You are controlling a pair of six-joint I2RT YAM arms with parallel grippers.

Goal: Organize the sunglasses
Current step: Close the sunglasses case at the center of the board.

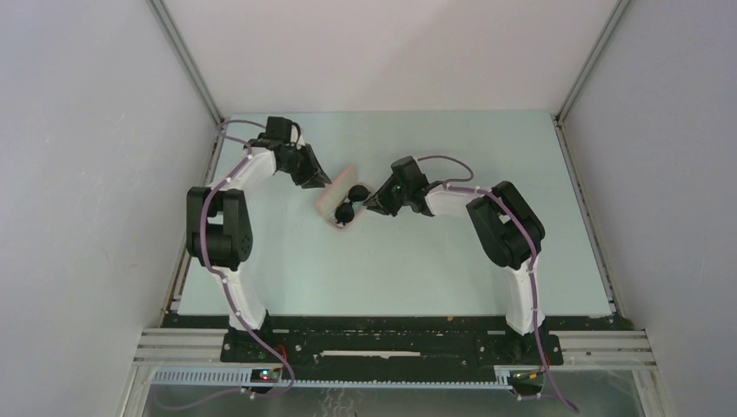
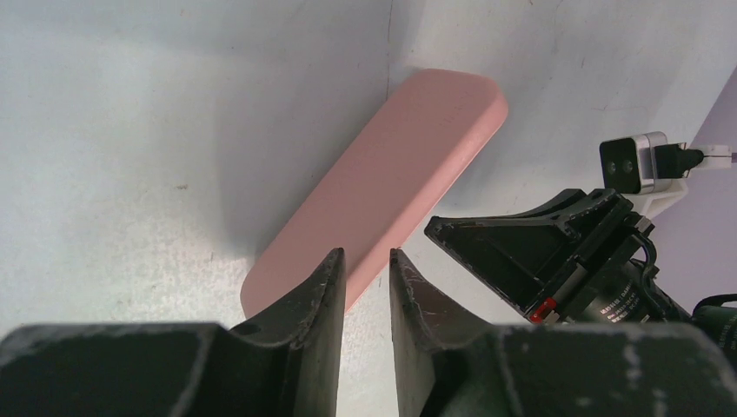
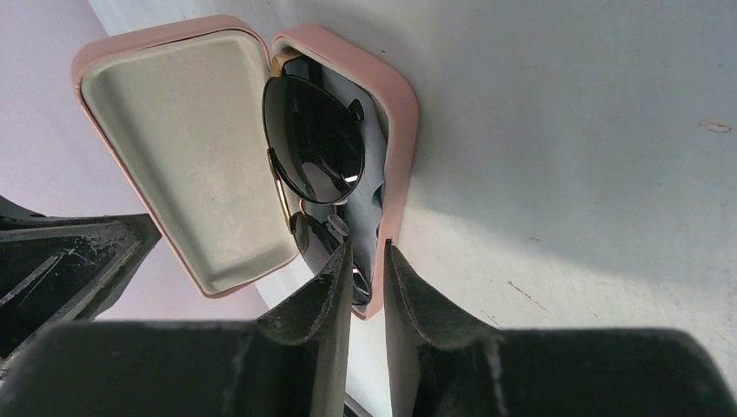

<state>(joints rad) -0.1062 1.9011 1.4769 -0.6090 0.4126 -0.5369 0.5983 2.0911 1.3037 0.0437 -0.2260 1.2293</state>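
Note:
The sunglasses, with dark round lenses and a thin frame, lie inside the open salmon-pink case, whose lid stands open to the left. In the top view the sunglasses and case sit mid-table between both arms. My right gripper is part open around the case's near rim, one finger inside over the glasses and one outside. My left gripper is behind the lid, its fingers a narrow gap apart at the lid's edge, with bare table showing between them.
The pale table is boxed in by grey walls on the left, right and back. A black rail carrying the arm bases runs along the near edge. The two grippers are close together, on either side of the case.

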